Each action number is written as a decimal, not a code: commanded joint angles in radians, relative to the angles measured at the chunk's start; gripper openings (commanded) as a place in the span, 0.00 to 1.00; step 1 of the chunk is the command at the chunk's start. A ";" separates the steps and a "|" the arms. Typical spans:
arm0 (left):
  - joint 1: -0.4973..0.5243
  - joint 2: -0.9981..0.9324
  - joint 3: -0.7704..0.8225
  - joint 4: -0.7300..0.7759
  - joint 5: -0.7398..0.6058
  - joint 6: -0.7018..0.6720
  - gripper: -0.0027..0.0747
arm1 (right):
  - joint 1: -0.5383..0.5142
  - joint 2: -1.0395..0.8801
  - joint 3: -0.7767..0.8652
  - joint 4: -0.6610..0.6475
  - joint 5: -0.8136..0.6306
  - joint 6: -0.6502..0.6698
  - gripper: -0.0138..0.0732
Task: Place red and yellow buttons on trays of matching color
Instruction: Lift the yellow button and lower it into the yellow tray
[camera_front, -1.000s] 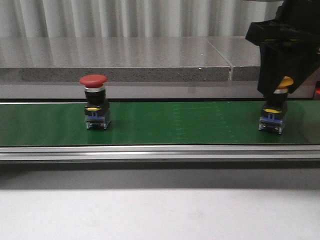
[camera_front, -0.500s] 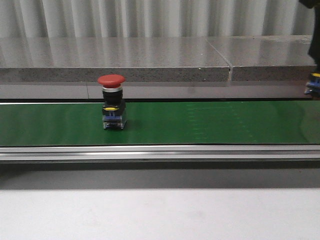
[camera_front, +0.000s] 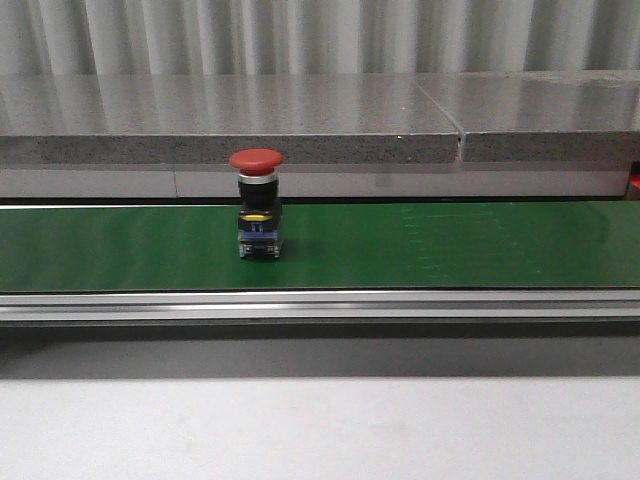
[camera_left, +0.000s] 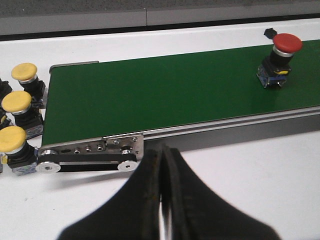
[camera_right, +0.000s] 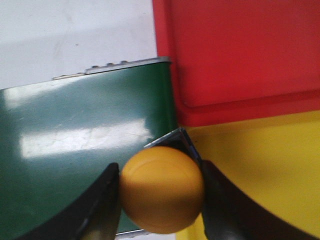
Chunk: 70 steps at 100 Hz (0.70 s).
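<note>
A red button (camera_front: 256, 215) stands upright on the green belt (camera_front: 450, 245), left of centre in the front view; the left wrist view shows the same red button (camera_left: 279, 60) far along the belt. My left gripper (camera_left: 163, 200) hovers shut and empty over the white table near the belt's end. My right gripper (camera_right: 160, 195) is shut on a yellow button (camera_right: 161, 189), held above the belt's end at the edge of the yellow tray (camera_right: 260, 165). The red tray (camera_right: 240, 55) lies just beyond it. Neither gripper shows in the front view.
Three more yellow buttons (camera_left: 20, 102) stand on the white table beside the belt's roller end (camera_left: 90, 156). A grey stone ledge (camera_front: 230, 120) runs behind the conveyor, and an aluminium rail (camera_front: 320, 303) along its front.
My right gripper has carried the yellow button off the belt and out of the front view to the right. The red button has ridden the belt to the right.
</note>
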 joint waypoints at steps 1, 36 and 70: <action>-0.006 0.010 -0.025 -0.004 -0.066 0.001 0.01 | -0.047 -0.036 -0.030 0.000 -0.045 0.002 0.22; -0.006 0.010 -0.025 -0.004 -0.064 0.001 0.01 | -0.157 0.049 -0.028 0.000 -0.023 0.034 0.22; -0.006 0.010 -0.025 -0.004 -0.064 0.001 0.01 | -0.157 0.199 -0.028 0.028 -0.035 0.035 0.22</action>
